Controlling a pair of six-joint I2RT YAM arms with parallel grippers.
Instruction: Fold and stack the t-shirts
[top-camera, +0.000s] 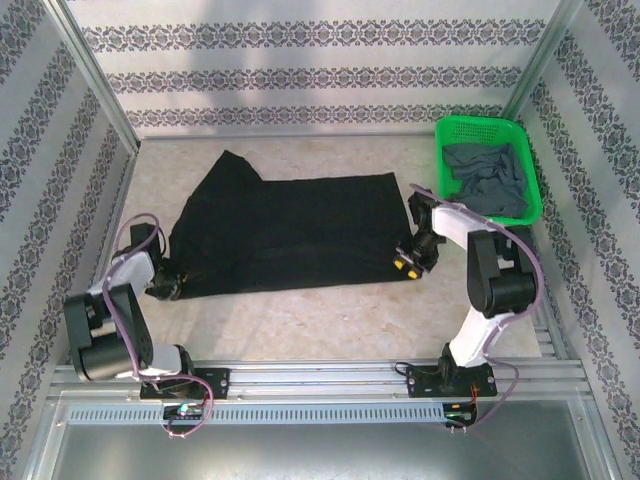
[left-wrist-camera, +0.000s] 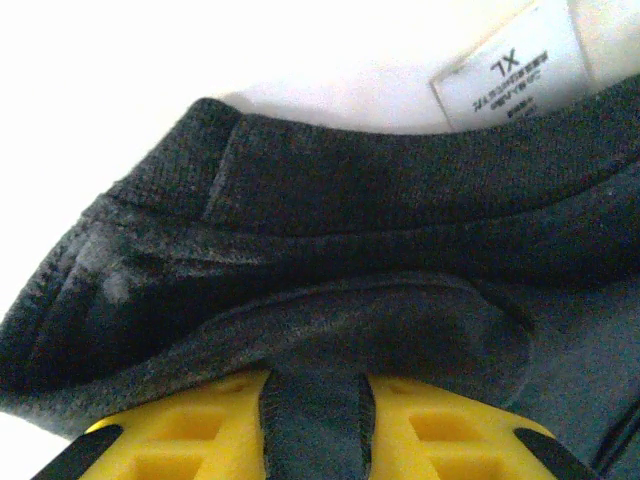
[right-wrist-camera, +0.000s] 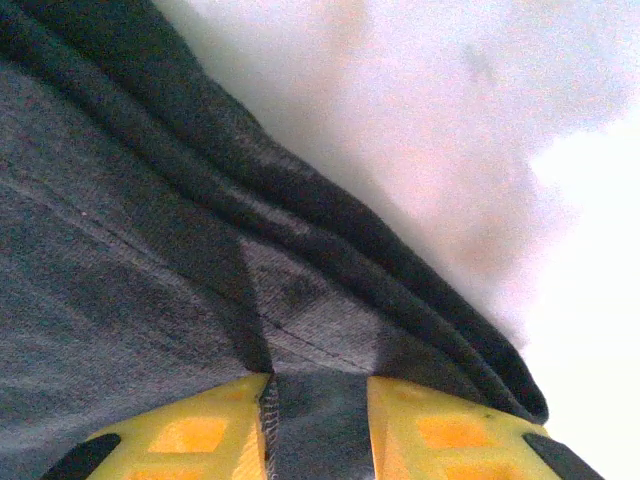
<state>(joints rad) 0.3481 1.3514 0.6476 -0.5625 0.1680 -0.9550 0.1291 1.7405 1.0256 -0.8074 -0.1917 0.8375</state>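
You've got the black t-shirt spread mostly flat mid-table, with one sleeve sticking out toward the far left and a few soft wrinkles. The white neck tag, marked XL, sits just past the collar in the left wrist view.

The left gripper is part open over the shirt's near-left edge by the collar, with no cloth pinched between the yellow fingers. The right gripper is part open at the near-right hem, with no cloth pinched either.

The grey t-shirt lies crumpled in the green basket at far right, well apart from both grippers.

The table is pale and marble-like. Patterned wallpaper walls stand on three sides, and an aluminium rail runs under the arm bases.
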